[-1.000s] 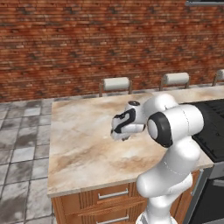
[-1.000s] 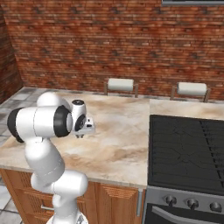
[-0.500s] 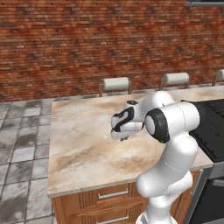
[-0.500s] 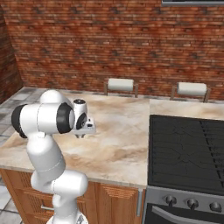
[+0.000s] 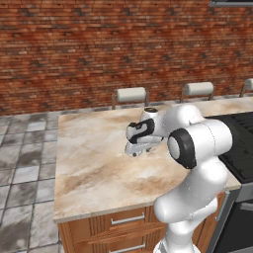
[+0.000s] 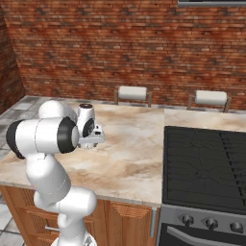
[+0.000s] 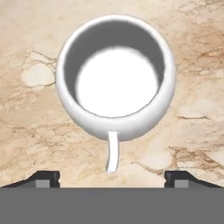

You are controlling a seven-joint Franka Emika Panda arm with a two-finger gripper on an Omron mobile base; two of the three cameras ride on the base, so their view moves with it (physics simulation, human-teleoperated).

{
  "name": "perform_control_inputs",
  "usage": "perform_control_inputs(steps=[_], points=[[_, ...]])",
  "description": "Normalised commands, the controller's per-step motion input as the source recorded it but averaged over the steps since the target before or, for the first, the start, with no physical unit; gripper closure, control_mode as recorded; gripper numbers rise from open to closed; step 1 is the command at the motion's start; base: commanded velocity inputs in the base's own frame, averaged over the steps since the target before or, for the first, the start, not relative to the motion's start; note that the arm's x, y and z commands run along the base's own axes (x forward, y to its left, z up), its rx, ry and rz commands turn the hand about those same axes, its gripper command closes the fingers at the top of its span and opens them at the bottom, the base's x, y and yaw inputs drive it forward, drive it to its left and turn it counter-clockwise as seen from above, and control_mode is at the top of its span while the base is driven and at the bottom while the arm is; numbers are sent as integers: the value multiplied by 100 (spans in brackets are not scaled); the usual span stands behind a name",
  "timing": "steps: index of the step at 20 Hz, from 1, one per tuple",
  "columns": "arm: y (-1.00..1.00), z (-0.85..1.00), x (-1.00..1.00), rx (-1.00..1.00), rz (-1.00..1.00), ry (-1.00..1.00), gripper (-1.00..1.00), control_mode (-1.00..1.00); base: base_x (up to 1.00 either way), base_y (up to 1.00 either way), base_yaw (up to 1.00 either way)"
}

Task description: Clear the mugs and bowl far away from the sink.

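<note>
A marble tabletop (image 5: 89, 163) runs from its bare left end toward the black stovetop (image 6: 206, 163) at its right; a brick wall (image 5: 99, 44) stands behind, with two chair backs (image 5: 131, 95) showing just past the far edge; wooden drawers (image 5: 118, 225) sit under the near edge; grey floor tiles (image 5: 24, 163) lie to the left of the tabletop. The hand (image 5: 138, 149) points down at the middle of the tabletop, low over it, with the arm's bulky white joints close around it in both base views. From the hand camera a white mug (image 7: 116, 76) stands upright on the marble right under the hand (image 7: 112, 177), seen from above, nothing inside it; its thin handle (image 7: 112, 151) points toward the gap between the fingertips (image 7: 43, 178); the fingertips are spread wide, well apart on either side, touching neither mug nor handle; marble lies bare all round the mug.
</note>
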Motion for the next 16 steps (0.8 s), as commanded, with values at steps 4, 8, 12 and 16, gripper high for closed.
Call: perform_control_inputs(steps=[4,8,12,16], points=[[-1,80,-6,0,0,2,-100,-100,0,0,0],[0,100,-2,0,0,3,-100,-100,0,0,0],[-2,97,-27,0,-3,6,-100,-100,0,0,0],[0,73,-57,0,-10,9,-100,-100,0,0,0]])
